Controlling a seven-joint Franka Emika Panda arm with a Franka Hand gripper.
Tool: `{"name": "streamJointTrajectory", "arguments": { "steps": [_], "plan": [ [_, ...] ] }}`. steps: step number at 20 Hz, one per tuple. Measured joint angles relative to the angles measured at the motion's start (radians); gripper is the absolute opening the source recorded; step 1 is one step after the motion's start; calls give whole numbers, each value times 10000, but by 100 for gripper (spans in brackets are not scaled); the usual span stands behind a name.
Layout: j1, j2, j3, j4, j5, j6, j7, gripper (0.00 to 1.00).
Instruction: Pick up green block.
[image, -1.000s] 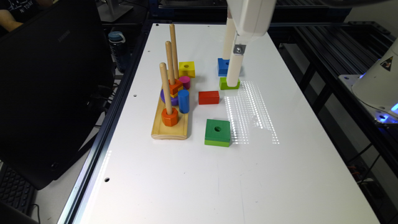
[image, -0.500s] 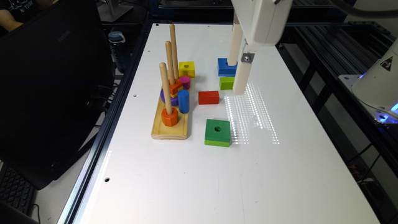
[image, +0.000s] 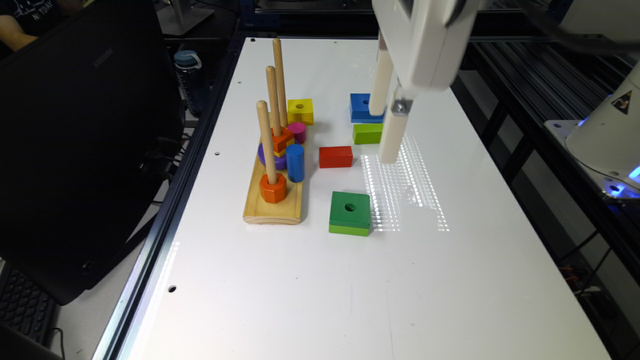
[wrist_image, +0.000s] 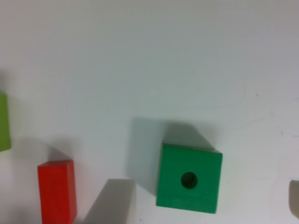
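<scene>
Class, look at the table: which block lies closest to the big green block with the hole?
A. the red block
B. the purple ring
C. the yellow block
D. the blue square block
A: the red block lies just beyond the green block on the table, apart from it, with every other piece farther off.

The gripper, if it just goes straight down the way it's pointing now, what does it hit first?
Probably bare white table. The gripper hangs above the table, near the small lime block; the green block sits nearer the camera. Depth is uncertain.
</scene>
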Motion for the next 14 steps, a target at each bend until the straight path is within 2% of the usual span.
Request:
{"name": "streamJointTrajectory", "arguments": {
  "steps": [2,5,6,7,10,13,14],
  "plan": [
    [-61,136,35,23,-97,98,18,100],
    [-144,232,117,25,-148,142,70,100],
    [-152,336,128,-16,-216,259,96,100],
    [-165,557,129,-54,-356,485,185,100],
    [-220,911,143,-17,-623,761,367,100],
    [-256,986,179,-12,-704,795,441,100],
    [-258,1065,184,-29,-773,868,507,100]
  ]
}}
